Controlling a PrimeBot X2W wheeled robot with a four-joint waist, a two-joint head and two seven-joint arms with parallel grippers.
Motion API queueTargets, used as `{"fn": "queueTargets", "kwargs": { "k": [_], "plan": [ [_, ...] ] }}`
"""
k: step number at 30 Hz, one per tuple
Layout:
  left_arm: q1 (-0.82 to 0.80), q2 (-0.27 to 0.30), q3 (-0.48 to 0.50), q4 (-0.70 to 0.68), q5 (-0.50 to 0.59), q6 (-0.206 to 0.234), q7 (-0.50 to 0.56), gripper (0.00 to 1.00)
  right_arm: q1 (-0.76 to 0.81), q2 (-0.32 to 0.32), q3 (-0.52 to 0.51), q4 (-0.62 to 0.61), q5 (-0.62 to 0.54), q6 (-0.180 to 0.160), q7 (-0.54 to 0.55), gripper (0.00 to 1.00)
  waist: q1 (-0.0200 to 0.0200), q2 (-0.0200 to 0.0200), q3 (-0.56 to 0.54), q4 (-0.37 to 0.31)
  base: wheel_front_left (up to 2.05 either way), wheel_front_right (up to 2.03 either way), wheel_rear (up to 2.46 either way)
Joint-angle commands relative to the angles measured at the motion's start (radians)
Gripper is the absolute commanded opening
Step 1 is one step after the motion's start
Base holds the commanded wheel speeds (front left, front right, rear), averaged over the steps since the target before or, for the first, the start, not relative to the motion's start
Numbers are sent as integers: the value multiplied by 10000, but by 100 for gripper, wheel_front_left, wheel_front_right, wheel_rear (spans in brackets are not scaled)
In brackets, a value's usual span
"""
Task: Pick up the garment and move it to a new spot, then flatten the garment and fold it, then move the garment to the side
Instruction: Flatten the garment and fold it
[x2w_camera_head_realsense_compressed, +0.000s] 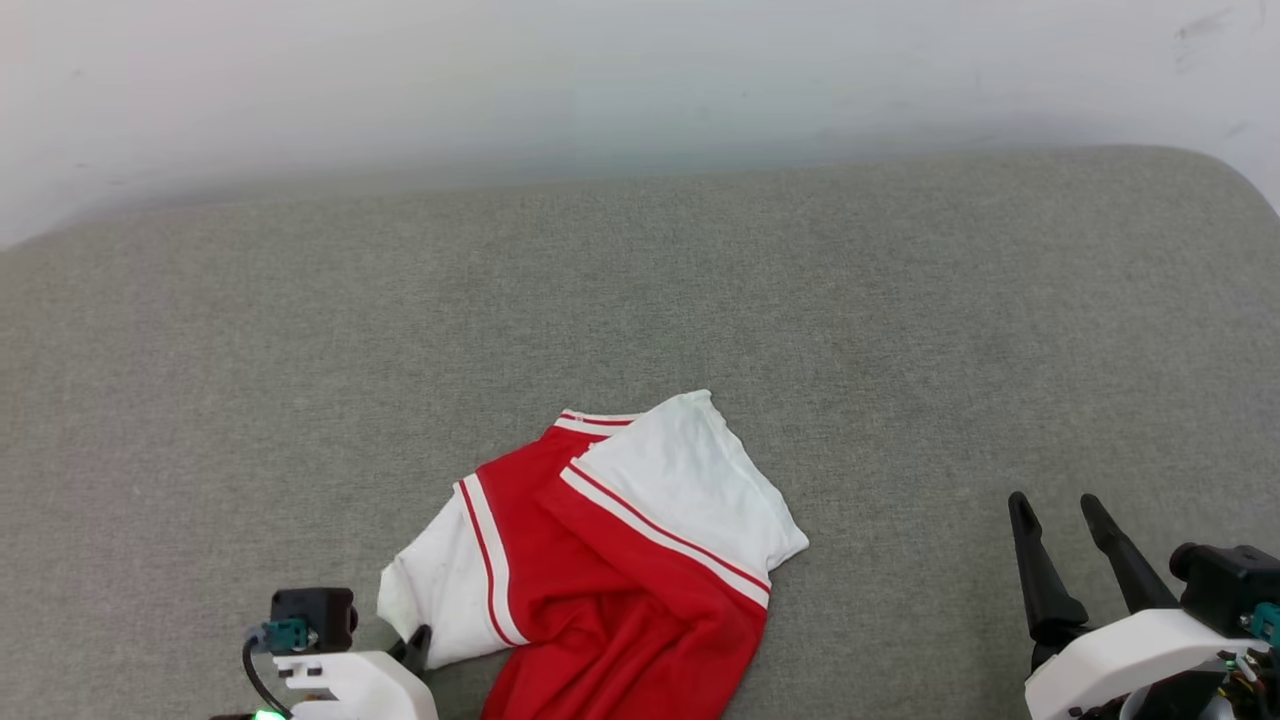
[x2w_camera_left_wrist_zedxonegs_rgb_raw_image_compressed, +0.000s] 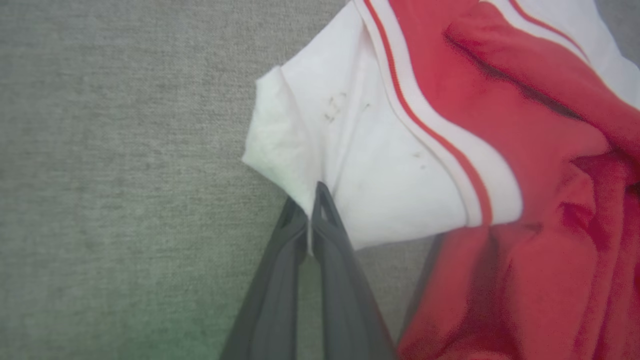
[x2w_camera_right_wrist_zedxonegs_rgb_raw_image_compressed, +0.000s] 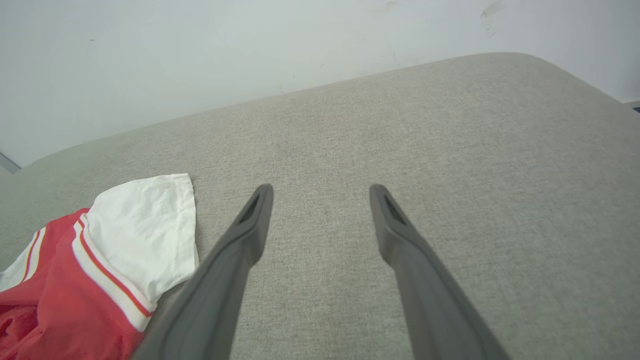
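One garment (x2w_camera_head_realsense_compressed: 610, 570) lies on one grey fabric surface (x2w_camera_head_realsense_compressed: 900, 330). The garment shows two white sleeves, one (x2w_camera_head_realsense_compressed: 690, 480) on its far right part and one (x2w_camera_head_realsense_compressed: 440, 590) at its left edge. Three white-and-red striped bands show on it: one along each sleeve seam and a short one at its far edge.

There are two claws. The left claw (x2w_camera_left_wrist_zedxonegs_rgb_raw_image_compressed: 307, 205) is at the garment's left sleeve and the right claw (x2w_camera_head_realsense_compressed: 1054, 500) is well off to the garment's right. Each has two long dark fingers (x2w_camera_right_wrist_zedxonegs_rgb_raw_image_compressed: 250, 225), four in all.

Two dark boxes sit on the wrists, one (x2w_camera_head_realsense_compressed: 312, 618) just left of the garment and one (x2w_camera_head_realsense_compressed: 1225, 585) far to its right. One small green light (x2w_camera_head_realsense_compressed: 265, 714) glows near the left box. One pale wall (x2w_camera_head_realsense_compressed: 640, 80) stands beyond the garment.
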Motion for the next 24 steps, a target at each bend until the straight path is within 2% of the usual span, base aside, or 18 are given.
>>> {"fn": "queueTargets", "kwargs": {
  "k": [1, 2, 3, 4, 5, 13, 18, 24],
  "plan": [
    [206, -132, -26, 68, -75, -65, -137, 0, 87, 14, -38, -95, -61, -7, 93, 100, 0, 0, -66, 56, 0, 0, 0],
    [225, -183, -20, 117, -81, -102, -256, 29, 104, 13, -68, -119, -126, -7, 119, 100, 0, 0, -87, 81, 0, 0, 0],
    [220, -241, 3, 150, -49, -135, -418, 96, 108, 13, -87, -143, -146, -7, 183, 100, 0, 0, -107, 91, 0, 0, 0],
    [180, -283, 9, 172, 19, -169, -594, 100, 121, 13, -97, -173, -183, -7, 204, 100, 0, 0, -129, 99, 0, 0, 0],
    [16, -426, 132, 238, 133, -277, -1280, 100, 130, 13, -122, -256, -242, -7, 300, 100, 0, 0, -180, 116, 0, 0, 0],
    [-72, -684, 412, 566, 789, -295, -3511, 100, -103, 14, -134, 58, 64, -7, 643, 100, 0, 0, -387, 56, 0, 0, 0],
    [-150, -776, 659, 311, 1260, -221, -4142, 100, -655, 14, -50, 655, 92, -7, 1113, 100, 0, 0, -472, 196, 0, 0, 0],
    [-239, -895, 764, -434, 1799, -128, -4257, 100, -2025, -35, 324, 1981, 524, -6, 2170, 100, 0, 0, -423, 645, 0, 0, 0]
  ]
}}
